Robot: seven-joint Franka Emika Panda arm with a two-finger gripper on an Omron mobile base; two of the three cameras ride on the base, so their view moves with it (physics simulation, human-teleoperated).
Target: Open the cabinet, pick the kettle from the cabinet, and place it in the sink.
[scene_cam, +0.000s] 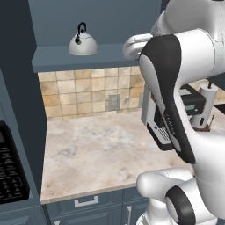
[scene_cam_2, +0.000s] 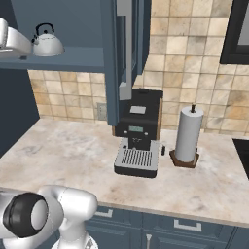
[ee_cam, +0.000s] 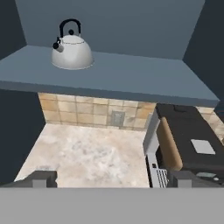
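Dark blue-grey wall cabinet [scene_cam_2: 73, 61] stands open, door swung out edge-on at right. Small squat whitish-grey kettle [ee_cam: 71, 51] with black arched handle sits upright on the cabinet's shelf, toward its left. Two-finger gripper [ee_cam: 113, 178] spread wide, holding nothing, well short of the kettle. Below on the beige marble counter [scene_cam_2: 68, 155]: black coffee machine [scene_cam_2: 139, 131], white paper towel roll [scene_cam_2: 188, 133] just right of it.

Whitish-grey kettle [ee_cam: 71, 53] with black handle and knob. Cabinet [ee_cam: 131, 74] dark blue-grey inside and out. Backsplash [scene_cam: 83, 90] tan and beige mottled tiles. Countertop [scene_cam: 101, 151] marbled cream-beige. Coffee machine [scene_cam_2: 138, 131] black with silver grille. Paper towel roll [scene_cam_2: 188, 133] white on brown base.
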